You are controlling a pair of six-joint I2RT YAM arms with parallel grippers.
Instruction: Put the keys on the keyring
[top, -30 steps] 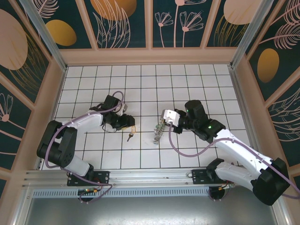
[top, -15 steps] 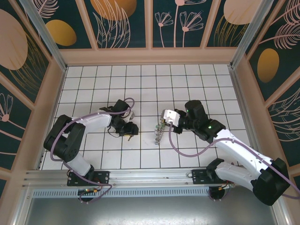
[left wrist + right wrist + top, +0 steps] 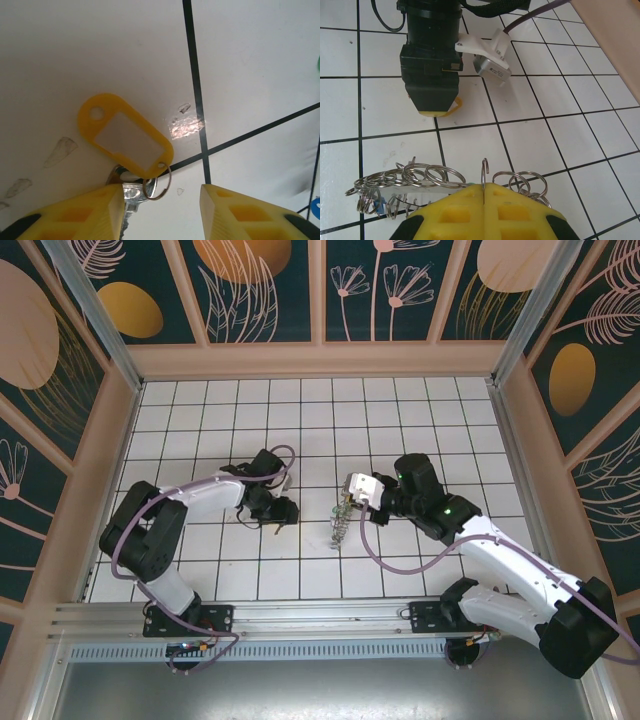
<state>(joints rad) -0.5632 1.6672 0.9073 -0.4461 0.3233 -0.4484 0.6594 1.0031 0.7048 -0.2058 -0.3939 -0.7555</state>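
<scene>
On the white tiled tabletop (image 3: 400, 410), the left pincer (image 3: 162, 210) stands spread over the yellow-tagged key (image 3: 125, 135), which lies flat close against one finger, while nearby the right pincer (image 3: 484, 192) is pressed together, pinching the keyring (image 3: 427, 176) by its wire.

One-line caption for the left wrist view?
Left gripper, open, above a yellow-tagged key on the white tiled table.
</scene>
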